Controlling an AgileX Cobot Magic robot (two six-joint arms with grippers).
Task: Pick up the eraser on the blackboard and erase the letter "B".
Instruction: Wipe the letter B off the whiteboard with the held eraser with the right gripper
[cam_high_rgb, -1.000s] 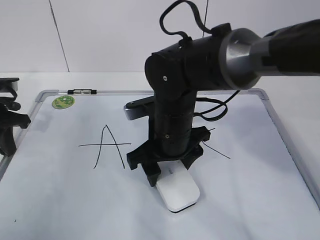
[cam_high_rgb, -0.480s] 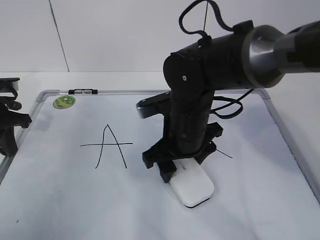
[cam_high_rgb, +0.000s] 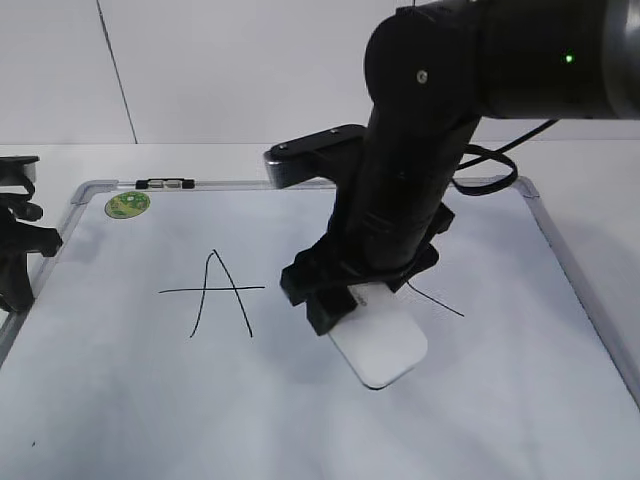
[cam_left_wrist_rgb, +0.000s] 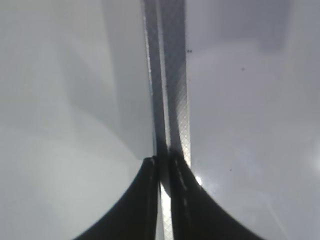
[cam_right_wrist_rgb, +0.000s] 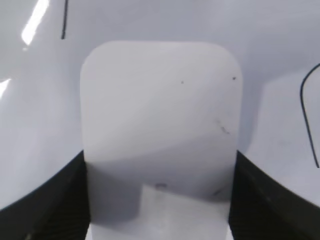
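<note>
My right gripper (cam_high_rgb: 345, 312) is shut on the white eraser (cam_high_rgb: 382, 347), which is held above the blackboard (cam_high_rgb: 300, 400) right of centre. In the right wrist view the eraser (cam_right_wrist_rgb: 160, 110) fills the space between both fingers of the right gripper (cam_right_wrist_rgb: 159, 205). The letter "B" is mostly hidden behind the right arm; only a thin black stroke (cam_high_rgb: 437, 301) shows beside it, and a curved line (cam_right_wrist_rgb: 304, 105) shows in the right wrist view. My left gripper (cam_left_wrist_rgb: 164, 167) is shut and empty over the board's left frame (cam_left_wrist_rgb: 172, 75).
The letter "A" (cam_high_rgb: 214, 291) is drawn left of the eraser. A green sticker (cam_high_rgb: 127, 204) and a small black-and-clear clip (cam_high_rgb: 165, 183) sit at the board's top left. The left arm (cam_high_rgb: 15, 260) stands at the left edge. The silver frame (cam_high_rgb: 570, 270) bounds the right side.
My right arm has carried the eraser to the right across the board and then lifted it off, and the arm now leans further right. The left arm has not moved.
</note>
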